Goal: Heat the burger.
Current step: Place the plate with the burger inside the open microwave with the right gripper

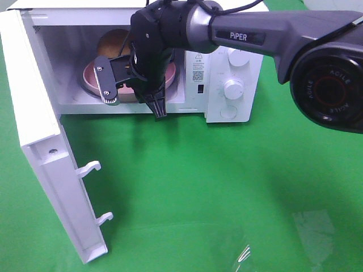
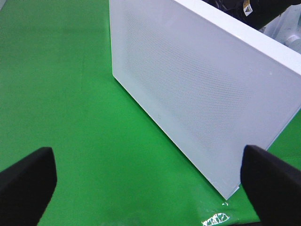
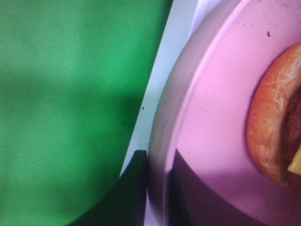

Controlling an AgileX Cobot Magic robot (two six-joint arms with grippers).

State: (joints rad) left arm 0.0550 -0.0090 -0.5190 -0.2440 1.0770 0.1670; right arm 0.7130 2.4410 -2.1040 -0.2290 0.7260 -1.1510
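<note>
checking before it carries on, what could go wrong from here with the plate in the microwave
The right gripper is at the rim of the pink round plate, close to the front edge of the white microwave; pulling back could drag it and the golden-bun burger outward. The right arm is in the opening, so swinging the open door shut now would likely hit it.

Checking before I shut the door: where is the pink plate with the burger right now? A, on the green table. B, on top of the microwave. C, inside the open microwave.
C: the pink plate carrying the burger sits inside the microwave, its door swung open.
</note>
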